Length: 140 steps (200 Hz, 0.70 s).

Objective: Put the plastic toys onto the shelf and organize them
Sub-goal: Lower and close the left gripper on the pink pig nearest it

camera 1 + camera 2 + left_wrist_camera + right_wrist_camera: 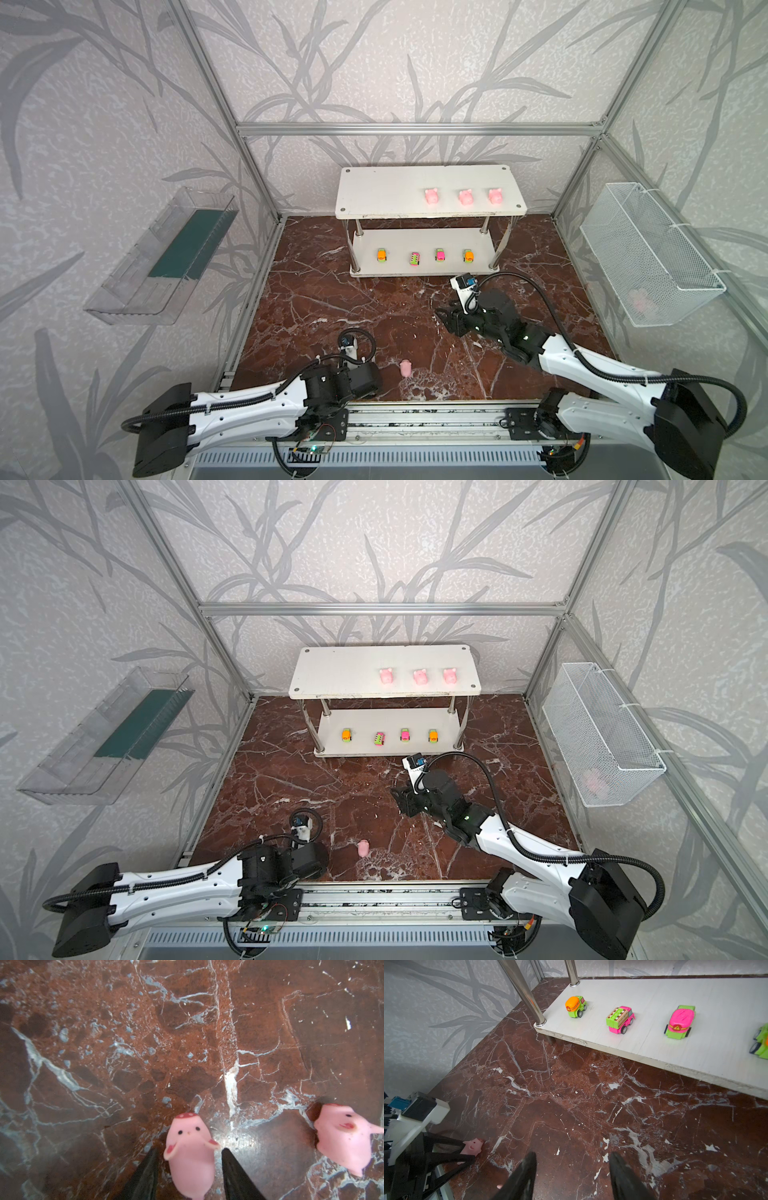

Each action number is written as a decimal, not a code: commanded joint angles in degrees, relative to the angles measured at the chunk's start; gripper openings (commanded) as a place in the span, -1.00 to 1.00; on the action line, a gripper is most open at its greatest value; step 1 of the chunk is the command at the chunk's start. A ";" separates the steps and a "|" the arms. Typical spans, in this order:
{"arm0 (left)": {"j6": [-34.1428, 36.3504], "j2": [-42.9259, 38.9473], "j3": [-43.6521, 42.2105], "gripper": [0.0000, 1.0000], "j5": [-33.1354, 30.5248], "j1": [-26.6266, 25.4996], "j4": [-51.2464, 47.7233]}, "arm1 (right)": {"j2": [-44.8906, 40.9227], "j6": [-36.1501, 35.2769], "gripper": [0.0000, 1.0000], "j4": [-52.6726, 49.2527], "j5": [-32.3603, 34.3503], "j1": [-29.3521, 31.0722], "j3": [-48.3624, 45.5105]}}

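Left claw (190, 1150): fingers (145, 1176) sit either side of a pink pig (188, 1169), low over the marble table (104, 1064). Left wrist view shows thin slivers of table between fingertips and pig; right wrist view has them looking in contact. Can't tell if it's pinching or just bracketing. The arm hides this pig in both top views. Second pig (349, 1140) lies loose on the table just beside, outside the fingers, toward the table's front in both top views.

Right claw (572, 1158): spread, only bare table between its fingers. It hangs in front of the shelf (382, 191), right of its middle, apart from it.

Shelf stands against the back wall. Top board: three pigs (432, 196) (465, 197) (494, 196) in a row on the right half. Bottom board: four cars (382, 255) (415, 258) (439, 254) (468, 256) in a row, spaced apart, orange, pink and green.

Wire basket (648, 249) on the right wall holds something pink (642, 301), too blurred to name. Clear tray (137, 282) hangs on the left wall.
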 commanded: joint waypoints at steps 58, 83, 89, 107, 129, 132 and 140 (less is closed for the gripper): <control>-0.52 -0.07 -2.07 -0.27 -6.18 0.02 2.10 | 2.61 1.26 0.11 3.41 -1.12 -1.25 -0.36; 0.58 0.23 -1.47 -0.36 -6.70 0.41 2.06 | 3.22 1.71 0.09 3.49 -1.02 -1.76 -0.31; 0.97 0.30 -1.21 -0.37 -6.76 0.52 2.08 | 3.42 1.76 0.10 3.54 -1.10 -1.86 -0.38; 2.09 0.63 -0.07 -0.37 -6.92 1.02 1.82 | 3.92 2.16 0.09 3.76 -1.27 -2.20 -0.39; 4.95 0.67 2.62 -0.37 -6.71 2.78 0.11 | 4.28 2.29 0.08 3.83 -1.47 -2.44 -0.52; 5.52 0.64 3.15 -0.37 -6.63 3.18 -0.23 | 4.32 2.30 0.08 3.84 -1.49 -2.48 -0.48; 7.46 0.55 4.84 -0.37 -6.06 4.60 -1.09 | 4.37 2.38 0.08 3.90 -1.59 -2.54 -0.54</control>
